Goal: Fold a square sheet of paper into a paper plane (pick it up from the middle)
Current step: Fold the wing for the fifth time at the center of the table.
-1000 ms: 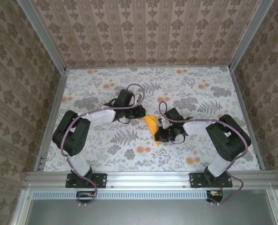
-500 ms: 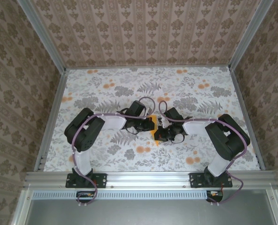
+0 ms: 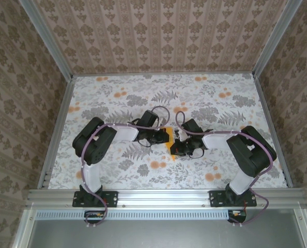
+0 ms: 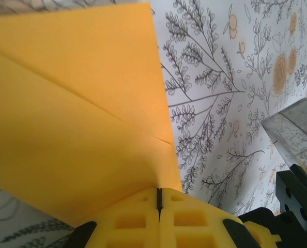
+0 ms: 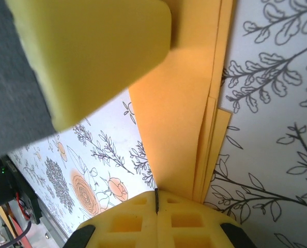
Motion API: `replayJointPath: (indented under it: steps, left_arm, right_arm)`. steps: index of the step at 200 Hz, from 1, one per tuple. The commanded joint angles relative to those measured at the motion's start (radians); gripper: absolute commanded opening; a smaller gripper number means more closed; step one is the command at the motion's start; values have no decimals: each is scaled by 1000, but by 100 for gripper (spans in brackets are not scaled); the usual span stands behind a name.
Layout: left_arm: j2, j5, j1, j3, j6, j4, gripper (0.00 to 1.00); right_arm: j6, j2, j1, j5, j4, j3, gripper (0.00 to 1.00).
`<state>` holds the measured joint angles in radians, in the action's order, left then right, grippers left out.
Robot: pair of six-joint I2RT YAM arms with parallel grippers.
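Left tool [image 4: 158, 199] and right tool [image 5: 156, 199] are each clamped on the paper [image 4: 81, 103], mid-worktop [image 3: 117, 98]. Diagonal creases and stacked layers are formed. The final plane folds appear outstanding.

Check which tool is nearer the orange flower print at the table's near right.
Right. Right tool sits beyond-left of the flower print, shut on the paper; left tool is even further left.

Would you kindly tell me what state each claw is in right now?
Left claw: closed, holding the folded orange-yellow paper sheet.
Right claw: closed, holding the same sheet.
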<state>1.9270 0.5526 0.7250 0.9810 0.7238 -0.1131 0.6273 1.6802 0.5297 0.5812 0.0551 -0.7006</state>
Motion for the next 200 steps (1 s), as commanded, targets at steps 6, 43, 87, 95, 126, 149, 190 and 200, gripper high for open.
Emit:
replayJointPath:
  steps: [6, 43, 87, 95, 126, 149, 190, 200]
  left_arm:
    - [51, -43, -61, -12, -84, -12, 7]
    - [81, -28, -127, 22, -106, -26, 7]
    - [127, -13, -185, 108, -130, 31, 7]
    - [131, -15, -193, 118, -132, 37, 7]
    - [153, -12, -227, 141, -127, 62, 8]
    - [155, -4, -246, 152, -129, 69, 8]
    - [54, -4, -252, 185, -153, 130, 12]
    - [14, -10, -248, 183, -156, 148, 13]
  right_arm:
    - [-26, 30, 1, -63, 119, 62, 0]
    - [-42, 26, 0, -56, 136, 83, 0]
    - [-43, 21, 0, -46, 135, 108, 0]
    - [-44, 17, 1, -46, 134, 113, 0]
    - [-43, 14, -1, -46, 131, 117, 0]
    - [-38, 11, 0, -41, 121, 111, 0]
    - [-13, -32, 0, -22, 89, 66, 0]
    - [-8, -47, 0, -17, 82, 51, 0]
